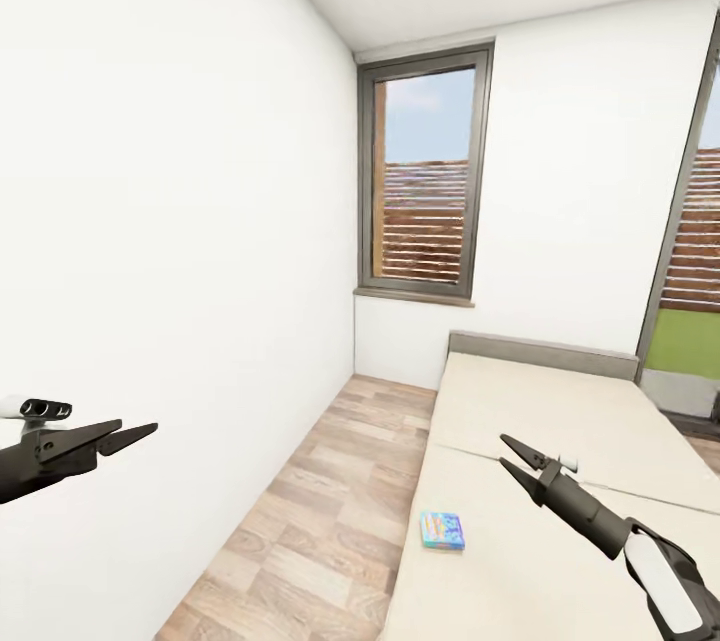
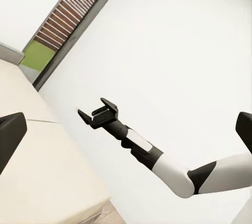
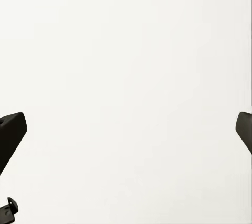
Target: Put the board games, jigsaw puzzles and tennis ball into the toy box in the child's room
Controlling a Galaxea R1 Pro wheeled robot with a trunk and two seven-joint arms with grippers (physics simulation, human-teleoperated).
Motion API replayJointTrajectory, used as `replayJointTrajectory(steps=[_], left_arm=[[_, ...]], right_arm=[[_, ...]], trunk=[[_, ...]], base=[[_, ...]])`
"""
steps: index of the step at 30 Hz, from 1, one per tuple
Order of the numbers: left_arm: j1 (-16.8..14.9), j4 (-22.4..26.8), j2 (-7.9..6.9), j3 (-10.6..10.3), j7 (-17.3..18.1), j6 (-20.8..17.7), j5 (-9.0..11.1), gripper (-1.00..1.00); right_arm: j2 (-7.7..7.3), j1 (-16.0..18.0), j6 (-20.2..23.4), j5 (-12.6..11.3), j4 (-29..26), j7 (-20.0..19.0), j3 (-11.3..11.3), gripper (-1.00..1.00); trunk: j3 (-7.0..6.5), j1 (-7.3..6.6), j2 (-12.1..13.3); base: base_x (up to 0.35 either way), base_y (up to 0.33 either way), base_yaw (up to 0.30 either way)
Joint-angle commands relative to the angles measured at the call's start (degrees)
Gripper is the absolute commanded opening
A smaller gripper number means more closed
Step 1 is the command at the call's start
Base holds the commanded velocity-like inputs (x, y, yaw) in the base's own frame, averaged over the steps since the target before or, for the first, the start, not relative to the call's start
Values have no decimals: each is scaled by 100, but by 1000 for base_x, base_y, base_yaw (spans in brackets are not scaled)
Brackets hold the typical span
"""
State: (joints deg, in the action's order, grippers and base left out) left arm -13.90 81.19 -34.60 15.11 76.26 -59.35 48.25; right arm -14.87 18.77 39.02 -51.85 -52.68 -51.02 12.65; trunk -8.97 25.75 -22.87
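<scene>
I had both arms raised and empty: the left end effector (image 1: 125, 438) hung near the white wall (image 1: 170, 221) with its fingers parted, and the right end effector (image 1: 517, 456) sat spread open above the bed (image 1: 560, 421), well apart from the small blue board game (image 1: 442, 530) lying flat on the mattress close to its floor-side edge. My worry was that the box lay so flat on the soft mattress that a steep descent could nudge it off that edge onto the wood floor (image 1: 320, 481) instead of getting fingers around it. I also judged the left arm close enough to the wall that turning the base toward the bed might have scraped it.
</scene>
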Motion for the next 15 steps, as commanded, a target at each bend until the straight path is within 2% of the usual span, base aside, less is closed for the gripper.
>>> replayJointTrajectory(steps=[1,15], left_arm=[[1,2,-2,1,3,-50,18,100],[1,2,-2,1,3,-50,18,100]], right_arm=[[-2,4,36,-25,14,-4,3,100],[-7,4,36,-18,30,-4,4,100]], trunk=[[3,3,-5],[3,3,-5]], base=[[47,-85,-278],[9,-18,-278]])
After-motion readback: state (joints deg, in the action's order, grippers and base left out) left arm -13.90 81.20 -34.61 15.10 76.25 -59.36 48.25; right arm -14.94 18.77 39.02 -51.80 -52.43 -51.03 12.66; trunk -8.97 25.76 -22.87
